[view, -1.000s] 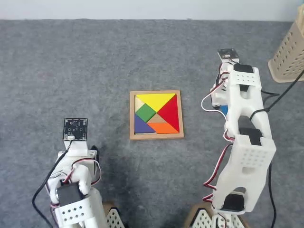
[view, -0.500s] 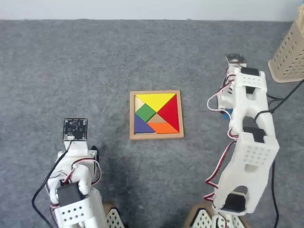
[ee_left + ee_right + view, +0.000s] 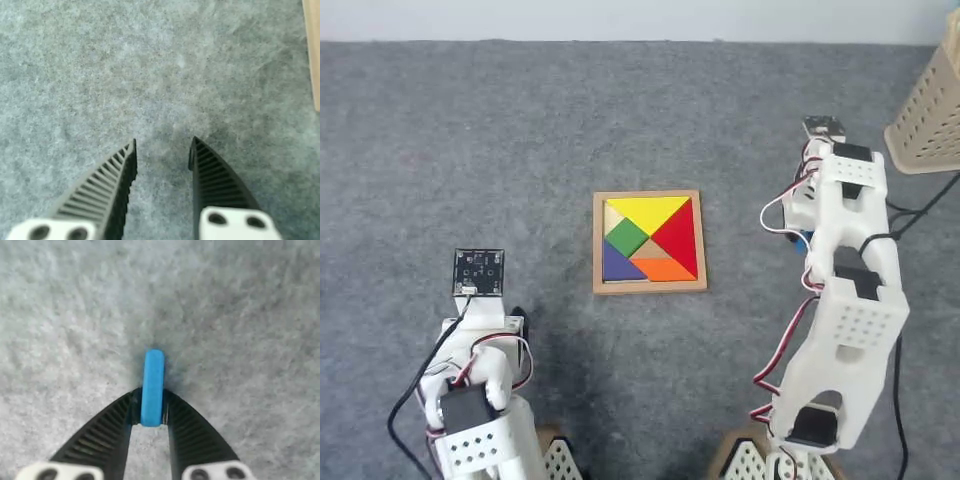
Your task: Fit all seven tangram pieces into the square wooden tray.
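**Blue piece gripped, tray waiting**

The right hand (image 3: 151, 401) is clamped on the blue piece (image 3: 153, 380), held on edge over the table (image 3: 470, 130), well apart from the tray (image 3: 649, 287). The next move likely calls for carrying it across and laying it flat in a gap. The left hand (image 3: 164, 144) hangs open and empty.

text: none readable | labels: none | numbers: none | signs: none
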Robot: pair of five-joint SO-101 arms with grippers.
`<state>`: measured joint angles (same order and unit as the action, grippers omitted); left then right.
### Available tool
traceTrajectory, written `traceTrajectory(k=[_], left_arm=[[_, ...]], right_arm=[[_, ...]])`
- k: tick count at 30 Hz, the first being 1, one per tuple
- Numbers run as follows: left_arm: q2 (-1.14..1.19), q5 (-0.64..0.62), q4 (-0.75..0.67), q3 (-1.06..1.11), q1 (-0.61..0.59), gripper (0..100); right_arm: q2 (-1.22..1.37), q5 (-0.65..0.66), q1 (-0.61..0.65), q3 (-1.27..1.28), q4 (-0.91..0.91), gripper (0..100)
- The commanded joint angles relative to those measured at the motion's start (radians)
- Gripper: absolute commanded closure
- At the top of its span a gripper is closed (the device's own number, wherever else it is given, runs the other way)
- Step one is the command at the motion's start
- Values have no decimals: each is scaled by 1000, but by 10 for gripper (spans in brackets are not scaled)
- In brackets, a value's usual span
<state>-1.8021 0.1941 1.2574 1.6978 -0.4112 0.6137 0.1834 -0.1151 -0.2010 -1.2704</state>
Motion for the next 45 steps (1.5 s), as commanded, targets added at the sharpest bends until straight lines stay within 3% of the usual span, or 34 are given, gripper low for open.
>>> traceTrajectory(k=[1, 5, 11, 18, 32, 45], left_arm=[[-8, 6, 3, -12, -3, 832], [-8, 6, 3, -12, -3, 832], [-8, 6, 3, -12, -3, 832], [-8, 6, 3, -12, -3, 832], [-8, 6, 3, -12, -3, 832], [-8, 6, 3, -12, -3, 832]], right_arm=[[-93, -15, 33, -20, -50, 992], [-185, -57, 153, -20, -97, 992], [-285, -146, 449, -37, -85, 992], [-189, -336, 691, -189, 10, 992], [203, -377, 745, -600, 15, 992], [225, -377, 796, -617, 16, 992]])
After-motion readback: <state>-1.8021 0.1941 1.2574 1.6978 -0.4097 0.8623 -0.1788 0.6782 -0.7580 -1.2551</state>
